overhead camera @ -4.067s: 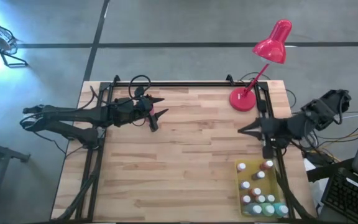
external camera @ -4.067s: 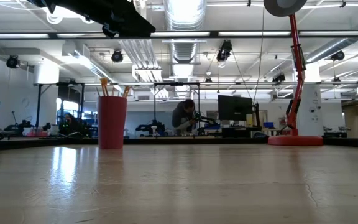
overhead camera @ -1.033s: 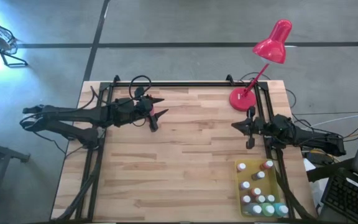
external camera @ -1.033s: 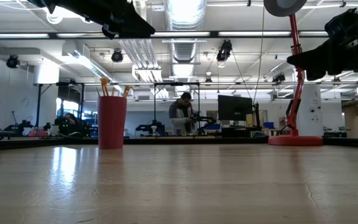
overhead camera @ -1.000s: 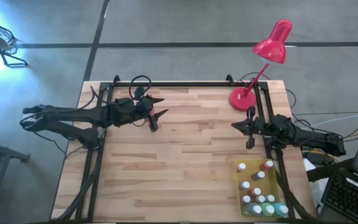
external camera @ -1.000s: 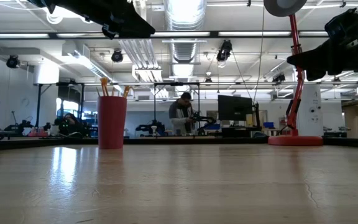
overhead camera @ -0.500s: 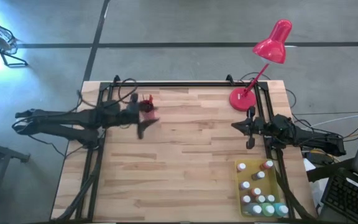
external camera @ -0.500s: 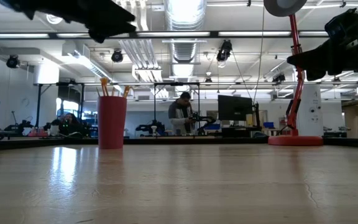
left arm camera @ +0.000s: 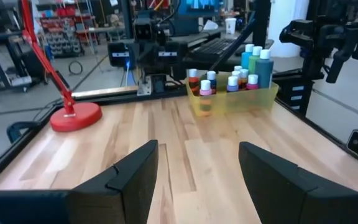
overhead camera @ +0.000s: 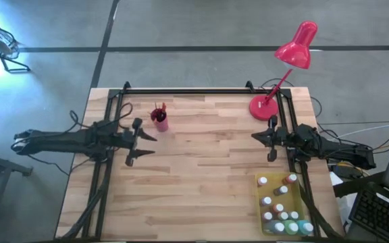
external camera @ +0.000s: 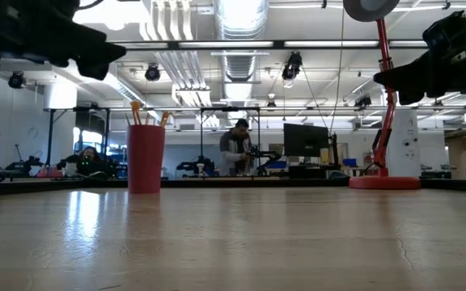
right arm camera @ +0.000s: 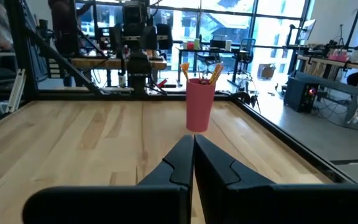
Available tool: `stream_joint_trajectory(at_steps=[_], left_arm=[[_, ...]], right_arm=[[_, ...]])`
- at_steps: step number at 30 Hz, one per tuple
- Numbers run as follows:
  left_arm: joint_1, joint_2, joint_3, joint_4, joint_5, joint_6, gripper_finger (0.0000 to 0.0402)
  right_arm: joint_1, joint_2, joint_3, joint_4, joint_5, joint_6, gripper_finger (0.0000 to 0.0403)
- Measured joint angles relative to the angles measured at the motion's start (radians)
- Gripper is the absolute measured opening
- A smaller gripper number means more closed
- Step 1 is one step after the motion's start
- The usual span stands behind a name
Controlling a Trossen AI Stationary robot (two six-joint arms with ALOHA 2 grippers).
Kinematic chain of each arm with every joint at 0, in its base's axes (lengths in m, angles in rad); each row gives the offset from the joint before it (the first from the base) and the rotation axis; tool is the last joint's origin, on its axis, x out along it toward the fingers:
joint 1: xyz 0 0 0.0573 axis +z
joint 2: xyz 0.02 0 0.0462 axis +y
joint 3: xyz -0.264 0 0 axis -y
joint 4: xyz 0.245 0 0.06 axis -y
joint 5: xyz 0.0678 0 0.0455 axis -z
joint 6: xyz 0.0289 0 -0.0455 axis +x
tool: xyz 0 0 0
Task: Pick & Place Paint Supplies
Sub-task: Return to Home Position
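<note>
A red cup holding thin wooden-handled paintbrushes stands upright on its base at the table's far left; it also shows in the low view and the right wrist view. Several small paint bottles and two taller green and blue ones stand in a flat yellow tray at the near right, which also shows in the left wrist view. My left gripper is open and empty, just on the near side of the cup, above the table. My right gripper is shut and empty at the right, between the lamp base and the tray.
A red desk lamp stands on its round base at the far right corner, its head reaching beyond the table's far edge. Dark frame rails run along the table's left, right and far sides. People stand in the room behind.
My left gripper has gone from over the red cup toward the table's near and left edges and a little down, staying open. The cup, which it had covered in the high view, now shows and stands where it was.
</note>
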Motion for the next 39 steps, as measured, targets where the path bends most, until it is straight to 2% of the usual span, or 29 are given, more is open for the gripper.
stream_joint_trajectory(at_steps=[13,21,39], left_arm=[[0.000,-0.219,-0.158,0.006,-0.006,0.058,0.0229],[0.000,-0.335,-0.252,-0.024,-0.008,0.037,0.0229],[0.000,-0.392,-0.254,-0.052,-0.008,0.037,0.0229]], right_arm=[[0.000,0.000,0.000,0.000,0.000,0.000,0.0009],[0.000,0.000,0.000,0.000,0.000,0.000,0.0009],[0.000,0.000,0.000,0.000,0.000,0.000,0.0009]])
